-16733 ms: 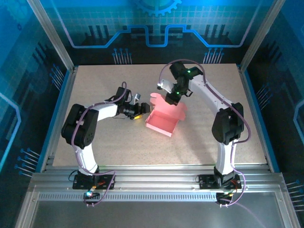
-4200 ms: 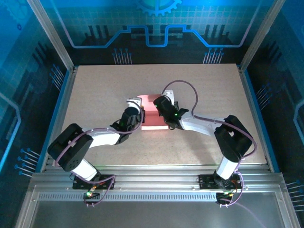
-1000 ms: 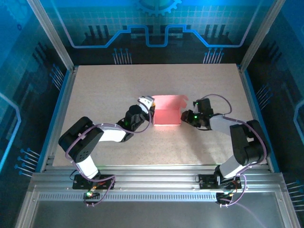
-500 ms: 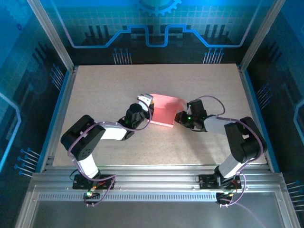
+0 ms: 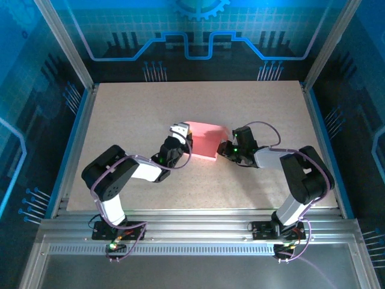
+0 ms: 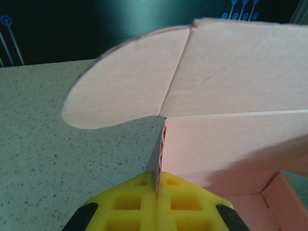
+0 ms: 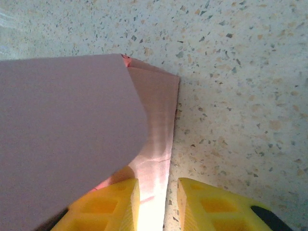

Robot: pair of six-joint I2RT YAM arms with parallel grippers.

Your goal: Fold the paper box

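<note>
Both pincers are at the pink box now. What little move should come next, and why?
Probably the right pincer should open wider. A flap of the box lies in the narrow gap between its pads, not yet pinched, while the left pincer is shut on the box's other side, steadying it.
</note>
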